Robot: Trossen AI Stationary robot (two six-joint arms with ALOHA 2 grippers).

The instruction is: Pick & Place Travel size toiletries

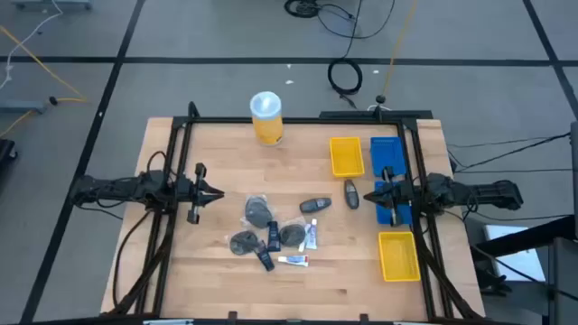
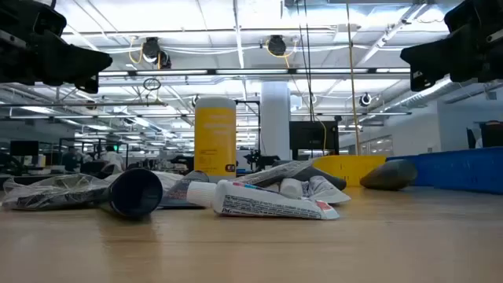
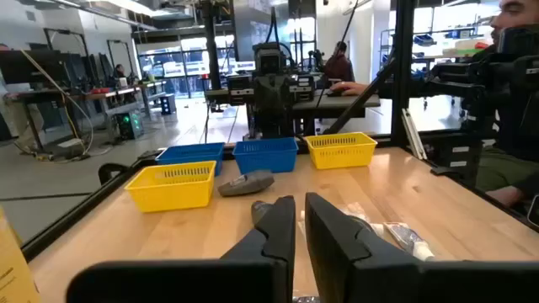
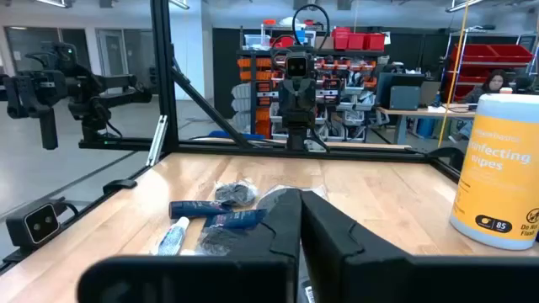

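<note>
The travel size toiletries lie in a loose cluster [image 1: 273, 233] on the wooden table's middle: dark grey pouches [image 1: 257, 212], dark-blue bottles [image 1: 272, 237] and thin white tubes [image 1: 293, 261]. Two grey oval pieces [image 1: 314, 205] lie closer to the trays. In the low view a white tube [image 2: 267, 203] and a dark bottle end [image 2: 135, 192] lie nearest. My left gripper [image 1: 212, 192] hovers left of the cluster, shut and empty [image 3: 301, 202]. My right gripper [image 1: 368, 194] hovers to its right, by the blue trays, shut and empty [image 4: 301, 195].
A tall yellow canister with a white lid [image 1: 266, 117] stands at the far middle. A yellow tray [image 1: 346, 155], two blue trays [image 1: 386, 153] and another yellow tray [image 1: 397, 255] line the right side. A black frame [image 1: 298, 120] borders the table. People sit beyond the table [image 3: 514, 101].
</note>
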